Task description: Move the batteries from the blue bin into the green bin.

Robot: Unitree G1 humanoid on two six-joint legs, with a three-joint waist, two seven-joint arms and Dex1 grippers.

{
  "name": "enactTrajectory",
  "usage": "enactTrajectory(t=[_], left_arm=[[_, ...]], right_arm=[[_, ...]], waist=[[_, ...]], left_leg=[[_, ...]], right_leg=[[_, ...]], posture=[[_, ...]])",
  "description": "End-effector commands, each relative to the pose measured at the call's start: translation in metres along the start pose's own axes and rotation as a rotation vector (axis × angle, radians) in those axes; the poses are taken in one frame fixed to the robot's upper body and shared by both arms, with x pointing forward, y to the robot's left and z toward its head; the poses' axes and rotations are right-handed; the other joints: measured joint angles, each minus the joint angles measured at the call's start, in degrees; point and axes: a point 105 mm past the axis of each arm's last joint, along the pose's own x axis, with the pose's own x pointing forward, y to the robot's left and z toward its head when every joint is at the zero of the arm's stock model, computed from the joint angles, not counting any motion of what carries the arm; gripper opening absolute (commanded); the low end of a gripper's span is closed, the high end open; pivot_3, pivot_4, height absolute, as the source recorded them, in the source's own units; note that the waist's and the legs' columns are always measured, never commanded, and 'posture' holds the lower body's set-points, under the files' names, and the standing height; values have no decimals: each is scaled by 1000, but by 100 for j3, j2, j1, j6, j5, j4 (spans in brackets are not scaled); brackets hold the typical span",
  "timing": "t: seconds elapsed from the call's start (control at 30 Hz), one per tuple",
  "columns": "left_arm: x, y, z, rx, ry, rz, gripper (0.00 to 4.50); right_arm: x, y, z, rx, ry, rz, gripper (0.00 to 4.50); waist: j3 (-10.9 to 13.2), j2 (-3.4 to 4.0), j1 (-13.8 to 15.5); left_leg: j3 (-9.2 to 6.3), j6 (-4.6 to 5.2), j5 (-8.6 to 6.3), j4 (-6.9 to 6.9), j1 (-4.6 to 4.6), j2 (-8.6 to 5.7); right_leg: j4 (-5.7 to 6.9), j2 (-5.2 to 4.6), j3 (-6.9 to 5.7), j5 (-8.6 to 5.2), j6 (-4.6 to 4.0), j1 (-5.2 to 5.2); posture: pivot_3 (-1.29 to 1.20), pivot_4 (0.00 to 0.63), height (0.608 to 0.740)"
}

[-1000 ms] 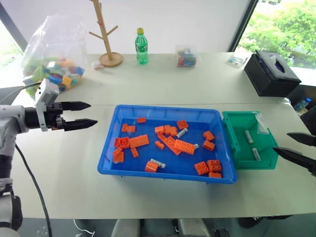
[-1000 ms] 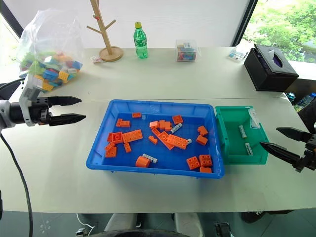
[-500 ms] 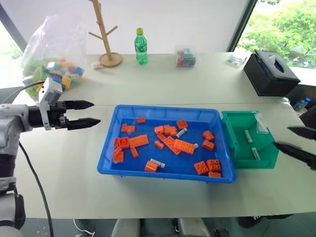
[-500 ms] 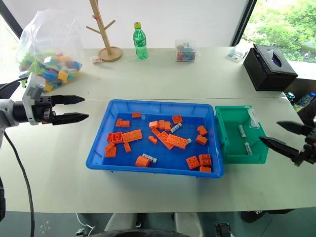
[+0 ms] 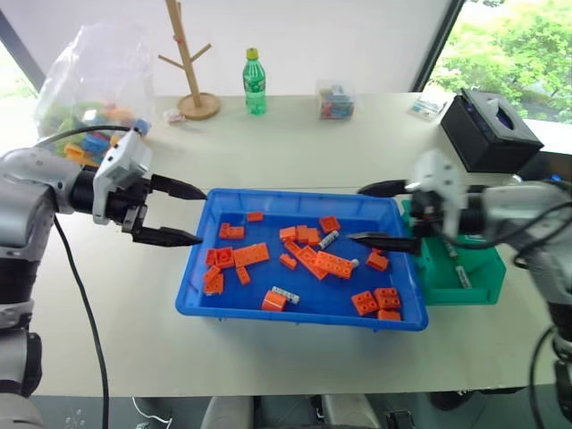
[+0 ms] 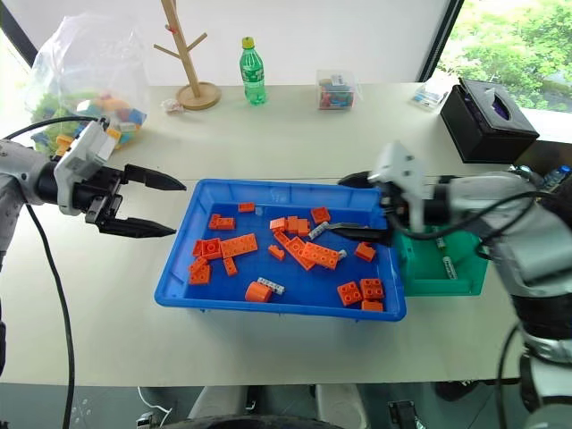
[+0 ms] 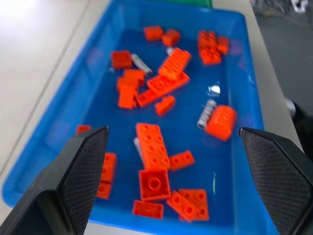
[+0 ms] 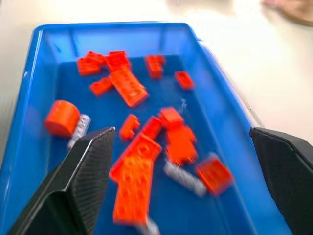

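Right gripper (image 5: 380, 214) spread, empty, above blue bin (image 5: 295, 317); battery (image 5: 329, 240) just beyond tips, bricks (image 5: 332, 264) crowding; risk pinching brick instead.

It looked like a lab or office test room set up for robot trials. Two plain white tables (image 5: 295, 152) stood pushed together by a large window (image 5: 514, 40) with trees outside. Props sat along the far edge: a clear bag of coloured toy bricks (image 5: 89, 89), a bare wooden stand (image 5: 189, 63), a green soda bottle (image 5: 256, 82), and a black tissue box (image 5: 492, 130).
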Motion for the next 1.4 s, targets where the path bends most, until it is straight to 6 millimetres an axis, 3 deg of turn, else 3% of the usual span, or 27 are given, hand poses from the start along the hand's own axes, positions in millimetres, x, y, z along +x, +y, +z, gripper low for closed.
enactTrajectory(t=[0.03, 0.27, 0.57, 1.13, 1.37, 1.4], left_arm=[[-6, -2, 7, 46, 16, -5, 4447], [-9, -9, -3, 36, 72, -20, 4447], [-7, -12, -3, 37, 61, -29, 4447], [-8, -15, 0, 35, 53, -25, 4447], [-9, -16, -3, 35, 72, -20, 4447], [-10, -16, -4, 35, 80, -16, 4500]], right_arm=[[26, 2, -8, -70, 41, 44, 4493], [84, 9, -24, -213, 63, 104, 4493], [130, 4, -5, -346, -25, 52, 4493], [157, 38, -25, -455, 14, 216, 4493], [171, 28, -24, -450, 5, 140, 4493], [171, 27, -24, -452, 6, 135, 3969]], waist=[[0, 0, 24], [0, 0, -33], [0, 0, -81], [0, 0, -259], [0, -1, -310], [0, -1, -308]], left_leg=[[-1, 0, 0, 1, -8, -1], [1, -1, 1, 19, -45, -5], [3, -7, 6, 24, -41, -6], [6, -10, 8, 25, -5, -6], [6, -11, 8, 23, 12, -5], [5, -11, 8, 23, 13, -5]], right_leg=[[1, -1, -2, 0, 0, -7], [24, -2, -12, 1, 1, -49], [58, 1, -15, 1, 1, -59], [96, 2, -22, 1, -1, -47], [104, 4, -21, 1, -1, -39], [105, 4, -22, 1, -1, -38]], posture=[[0, 150, 736], [0, 150, 736], [0, 150, 736], [0, 150, 736], [0, 150, 736], [0, 150, 736]])
